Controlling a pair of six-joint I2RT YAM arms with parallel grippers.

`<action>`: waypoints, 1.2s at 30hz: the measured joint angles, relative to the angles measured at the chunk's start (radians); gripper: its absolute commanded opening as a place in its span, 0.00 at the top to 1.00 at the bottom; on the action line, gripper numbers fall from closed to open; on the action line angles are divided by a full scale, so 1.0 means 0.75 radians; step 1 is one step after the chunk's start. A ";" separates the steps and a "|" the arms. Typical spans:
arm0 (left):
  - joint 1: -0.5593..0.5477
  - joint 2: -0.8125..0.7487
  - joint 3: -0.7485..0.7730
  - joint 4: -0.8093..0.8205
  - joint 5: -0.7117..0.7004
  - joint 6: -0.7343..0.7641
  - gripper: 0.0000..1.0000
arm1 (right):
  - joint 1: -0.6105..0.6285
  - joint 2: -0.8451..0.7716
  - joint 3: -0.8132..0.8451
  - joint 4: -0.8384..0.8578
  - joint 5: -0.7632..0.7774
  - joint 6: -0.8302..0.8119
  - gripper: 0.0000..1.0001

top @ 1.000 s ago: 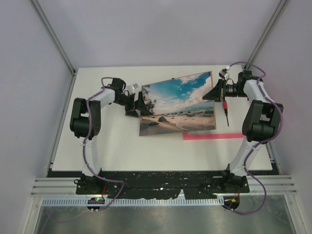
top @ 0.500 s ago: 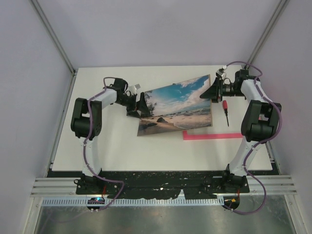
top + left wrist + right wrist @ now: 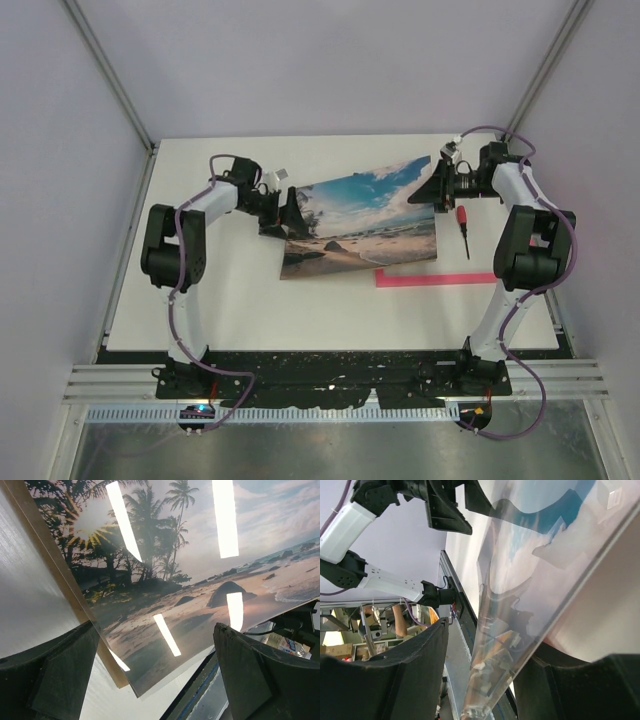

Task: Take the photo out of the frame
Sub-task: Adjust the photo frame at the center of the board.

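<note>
From above, the photo (image 3: 360, 218) sits mid-tabletop (image 3: 220, 300), skewed, with the left hand (image 3: 291, 212) at its left edge and the right hand (image 3: 436, 186) at its far right corner. Only this overhead view catches the frame (image 3: 440, 279): a thin pink strip pokes out from under the print's near right corner. A red-handled screwdriver (image 3: 463, 225) lies just beside the print's right edge. Over to the left wrist camera, which adds something the top view hides: a brown board (image 3: 59, 575) runs along the print's edge, just beneath it. The left hand's fingers (image 3: 55, 675) are spread wide, with the print's corner between them, palms and sand glossy under the light streaks. The right wrist camera sees the print almost edge-on, shiny and tilted. The right hand's fingers (image 3: 395, 680) stand parted, and there is a clear gap between that finger and the print, so nothing is pinched there
</note>
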 measured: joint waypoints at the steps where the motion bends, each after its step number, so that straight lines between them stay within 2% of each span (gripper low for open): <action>1: 0.000 -0.012 -0.005 0.001 0.000 0.001 0.00 | 0.002 0.000 0.000 0.001 0.010 0.002 0.44; 24: -0.001 -0.071 -0.021 0.011 -0.011 0.034 0.00 | 0.041 0.004 0.000 0.001 0.193 0.019 0.43; 36: -0.014 -0.071 -0.024 0.011 -0.014 0.033 0.00 | 0.041 0.008 -0.006 0.026 0.417 0.055 0.44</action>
